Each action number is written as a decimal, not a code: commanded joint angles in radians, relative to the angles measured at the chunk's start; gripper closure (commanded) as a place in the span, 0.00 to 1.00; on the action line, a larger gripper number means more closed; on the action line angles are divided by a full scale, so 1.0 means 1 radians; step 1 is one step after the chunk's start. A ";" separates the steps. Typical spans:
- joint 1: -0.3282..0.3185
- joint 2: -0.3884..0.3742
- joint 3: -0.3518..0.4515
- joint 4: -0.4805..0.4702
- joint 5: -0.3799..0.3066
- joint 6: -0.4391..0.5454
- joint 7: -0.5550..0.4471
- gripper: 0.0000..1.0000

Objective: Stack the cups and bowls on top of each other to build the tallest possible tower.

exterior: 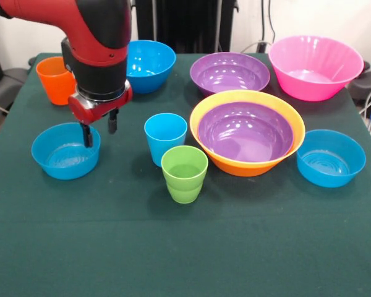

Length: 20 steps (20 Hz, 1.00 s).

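My gripper (99, 132) is open and empty, and it hangs over the far right rim of the left blue bowl (65, 152). An orange cup (54, 79) stands behind it at the far left. The light blue cup (166, 137) and the green ridged cup (184, 173) stand upright one behind the other at the centre. A purple bowl (246, 132) is nested inside the large orange-yellow bowl (235, 164). A second purple bowl (229, 73), a pink bowl (315, 67) and a blue bowl (149, 65) sit along the back. Another blue bowl (331, 158) rests at the right.
A dark green cloth (173, 247) covers the table. The red and black arm (93, 43) comes down over the back left and hides part of the orange cup. Cables and dark equipment lie beyond the far edge.
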 commanded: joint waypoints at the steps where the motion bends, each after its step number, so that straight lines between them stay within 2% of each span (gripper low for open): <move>1: 0.036 0.043 -0.018 -0.076 -0.060 0.059 0.089 0.00; 14: 0.032 0.117 -0.012 -0.097 -0.014 0.069 0.085 0.00; 20: 0.027 0.126 0.005 -0.085 -0.003 0.065 0.074 0.00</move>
